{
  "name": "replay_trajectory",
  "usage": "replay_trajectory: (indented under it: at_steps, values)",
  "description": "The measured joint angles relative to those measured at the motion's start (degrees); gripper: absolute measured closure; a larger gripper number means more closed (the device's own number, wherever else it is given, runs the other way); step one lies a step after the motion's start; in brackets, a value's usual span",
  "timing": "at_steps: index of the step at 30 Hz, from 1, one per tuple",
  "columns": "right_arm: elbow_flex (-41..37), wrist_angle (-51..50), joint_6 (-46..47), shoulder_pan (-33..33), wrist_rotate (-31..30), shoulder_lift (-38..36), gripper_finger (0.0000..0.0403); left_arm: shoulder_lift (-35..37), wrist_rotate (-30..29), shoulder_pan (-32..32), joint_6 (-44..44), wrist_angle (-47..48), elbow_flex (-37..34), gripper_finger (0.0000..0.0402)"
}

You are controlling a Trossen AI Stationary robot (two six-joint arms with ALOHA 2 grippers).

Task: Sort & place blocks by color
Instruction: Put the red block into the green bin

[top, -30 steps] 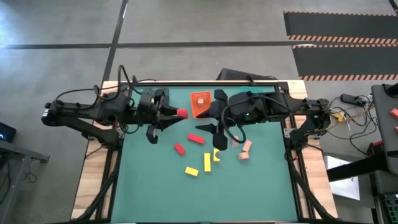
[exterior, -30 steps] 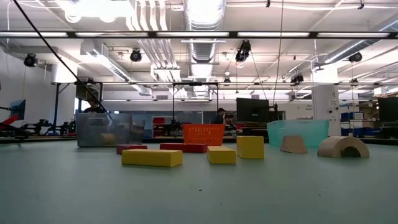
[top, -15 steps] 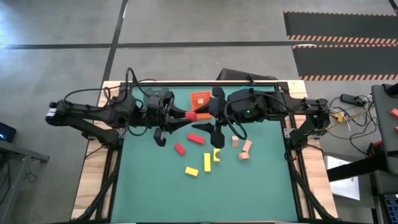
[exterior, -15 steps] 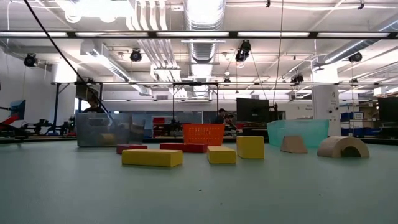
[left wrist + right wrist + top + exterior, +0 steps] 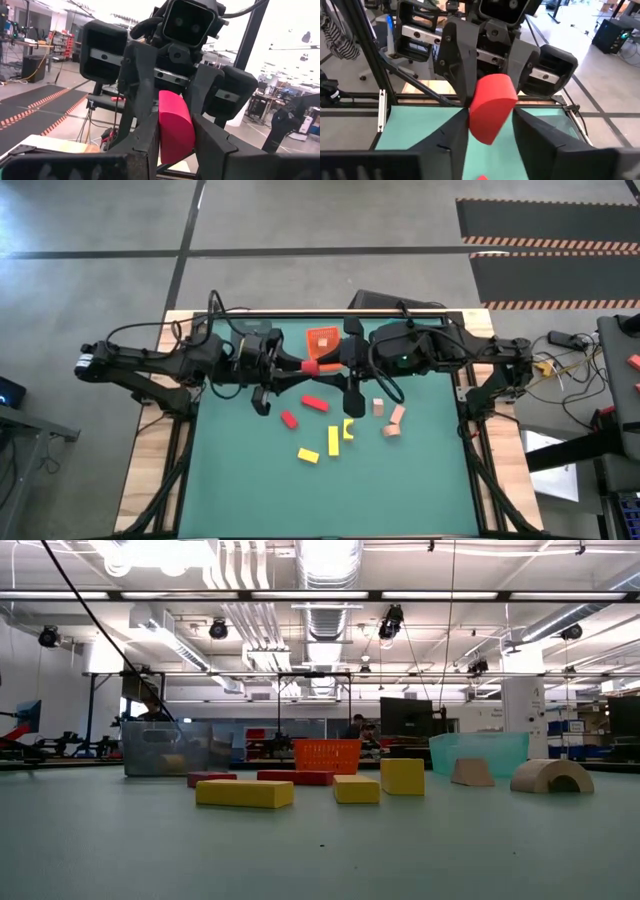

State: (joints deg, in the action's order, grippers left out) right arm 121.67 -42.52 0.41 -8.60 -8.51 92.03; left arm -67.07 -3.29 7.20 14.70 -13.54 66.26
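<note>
My left gripper point(image 5: 300, 366) is shut on a red block point(image 5: 311, 367), holding it in the air over the far middle of the table, beside the orange tray point(image 5: 322, 340). My right gripper point(image 5: 338, 366) faces it from the right, open, one finger on each side of the block's rounded free end point(image 5: 492, 107). I cannot tell whether those fingers touch it. Red point(image 5: 314, 402), yellow point(image 5: 333, 442) and tan point(image 5: 396, 416) blocks lie flat on the green mat. Neither gripper shows in the low view. My left gripper pinches the red block point(image 5: 175, 125) between its two fingers point(image 5: 150, 140), coming level from the table's left. The block is lifted clear of the table, and its free end sticks out past the fingertips toward the right gripper.
The grey tray point(image 5: 165, 748), orange tray point(image 5: 326, 755) and teal tray point(image 5: 478, 753) stand along the far edge, partly under the arms. Loose blocks crowd the mat's middle, among them a tan arch point(image 5: 551, 776). The mat's near half is bare green point(image 5: 330, 500).
My left gripper carried the red block toward the table's right, to the middle. My right gripper hardly moved, and its fingers now flank the block's end.
</note>
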Motion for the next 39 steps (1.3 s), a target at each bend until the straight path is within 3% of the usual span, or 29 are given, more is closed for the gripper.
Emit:
replay_trajectory:
  at_steps: [5, 12, 21, 32, 39]
  values:
    - [0.0, -0.22, -0.01, 0.0, -0.29, -0.07, 0.0327, -0.28, -0.45, -0.07, -0.15, -0.5, -0.02, 0.032]
    - [0.0, -0.69, -0.27, 0.02, 1.01, -0.21, 0.0328, -0.46, -0.4, -0.02, 0.94, -0.5, -0.02, 0.0311]
    - [0.06, -4.07, 0.65, 1.13, 1.69, -0.65, 0.0329, -0.52, -0.21, -0.21, 1.59, 0.07, -0.02, 0.0238]
    - [0.09, -25.46, 4.07, 6.36, 1.61, -0.81, 0.033, 2.94, -3.44, -0.85, 1.46, 7.22, 0.04, 0.0217]
    - [0.09, -44.66, 6.0, 14.96, 1.44, 0.38, 0.033, 4.11, -5.82, -0.85, 1.46, 7.96, 0.02, 0.0217]
